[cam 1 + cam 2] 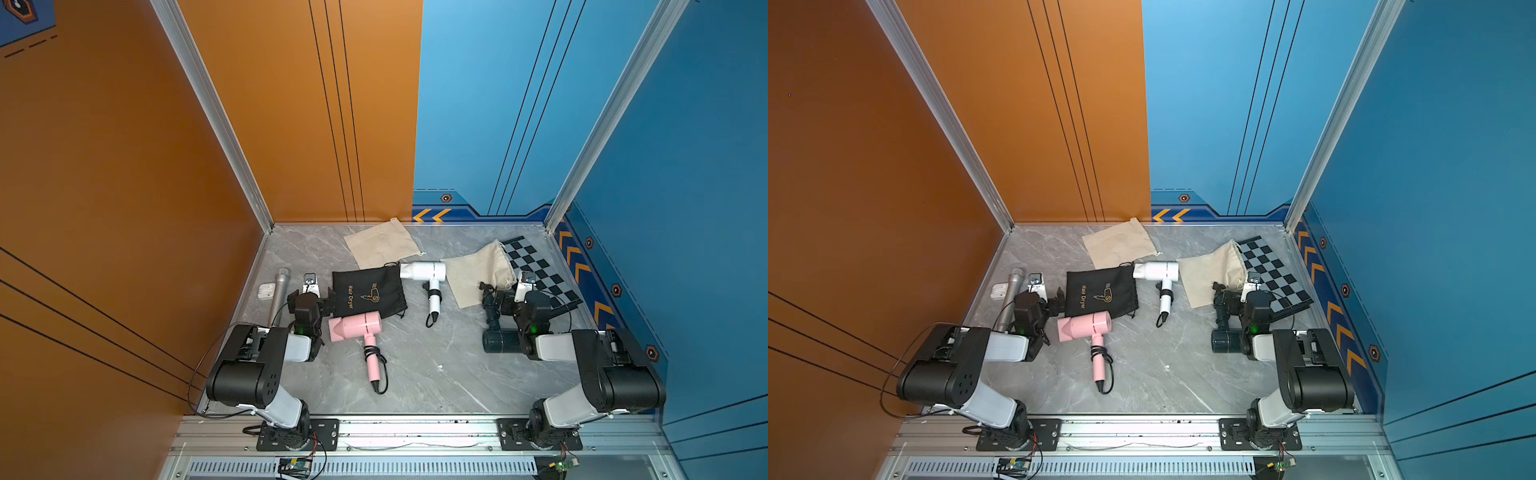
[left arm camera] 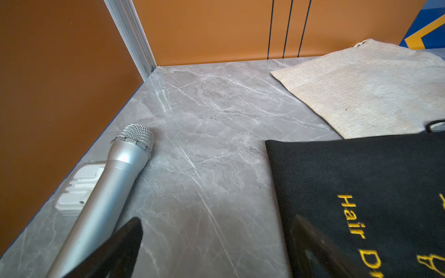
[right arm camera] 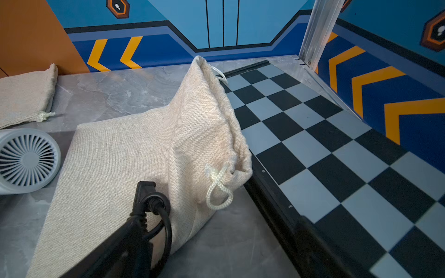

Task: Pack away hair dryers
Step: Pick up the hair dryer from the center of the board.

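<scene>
Grey marble surface (image 1: 415, 374) is carrying everything, nothing packed yet. Pink dryer (image 1: 356, 326) is lying left of centre twd the near edge, nozzle pointing at the left arm, cord looping round its handle, barrel just beside the black pouch (image 1: 368, 291) w/ "Hair Dryer" print. White dryer (image 1: 424, 270) is lying mid-surface twd the far edge, btwn the black pouch and the right beige pouch (image 1: 473, 270). A second beige pouch (image 1: 380, 243) is lying flat by the far edge. Dark teal dryer (image 1: 498, 341) is sitting near the right edge, partly hiding under the right arm. Left gripper (image 2: 218, 223) is hovering low w/ jaws spreading wide, holding nothing, btwn the silver mic (image 2: 115, 183) and the black pouch. Right gripper (image 3: 219, 226) is also gaping wide and empty, facing the right beige pouch's mouth, which is propping up on the checkerboard (image 3: 313, 134). Risks, imo: the teal one's plug (image 3: 144, 190) and cord are sitting right at one right finger, contact unclear, so an arm move could be dragging that dryer along. Pouches are lying flat w/ mouths mostly shut, so one-armed stuffing is prob. just shoving cloth. Loose cords may be snagging on drawstrings. Mic is lying close enough to get grabbed by mistake.
</scene>
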